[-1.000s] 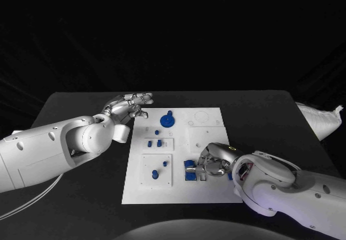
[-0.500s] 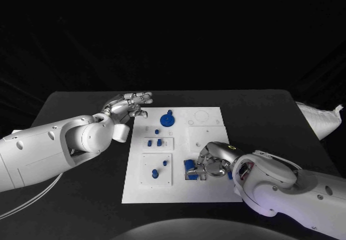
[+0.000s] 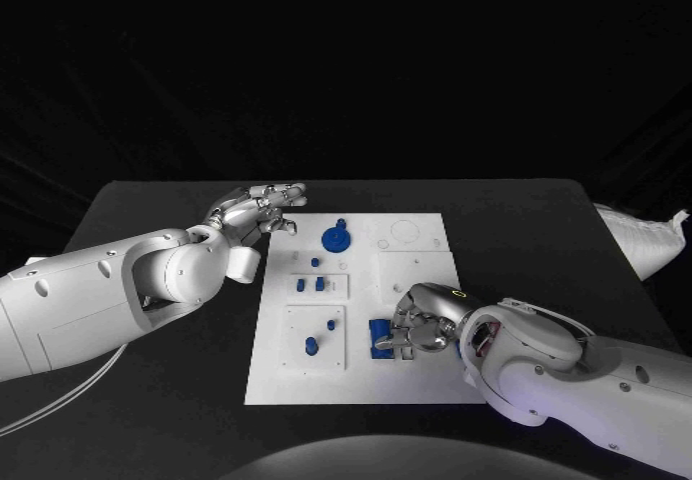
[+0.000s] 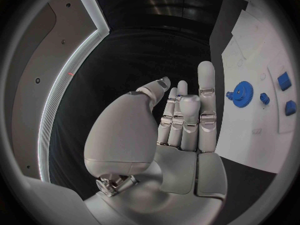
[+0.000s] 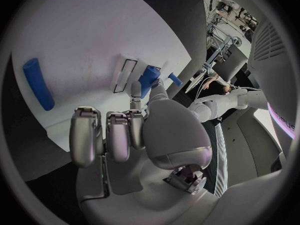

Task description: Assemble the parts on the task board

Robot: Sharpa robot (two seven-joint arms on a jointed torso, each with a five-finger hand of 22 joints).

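Note:
The white task board (image 3: 433, 385) lies mid-table. My right hand (image 3: 418, 325) rests on its near middle, thumb and a finger pinching a blue block (image 3: 382, 333) at a rectangular slot; the right wrist view shows that blue block (image 5: 149, 80) between the fingertips, the other fingers curled. A blue cylinder (image 5: 37, 83) lies flat on the board beside the hand. My left hand (image 3: 260, 210) hovers open over the board's far left corner, holding nothing. A blue gear (image 3: 335, 240) sits close by it, also visible as the blue gear (image 4: 240, 93) in the left wrist view.
Two small blue pieces (image 3: 309, 285) stand in the middle-left panel. A peg (image 3: 330, 325) and an oval piece (image 3: 310, 347) sit in the near-left panel. A white bag (image 3: 635, 240) lies off the table's right edge. Black table (image 3: 159, 400) surrounds the board.
My right hand has crept slightly left and toward the far side, still at the blue block. The left hand has not moved.

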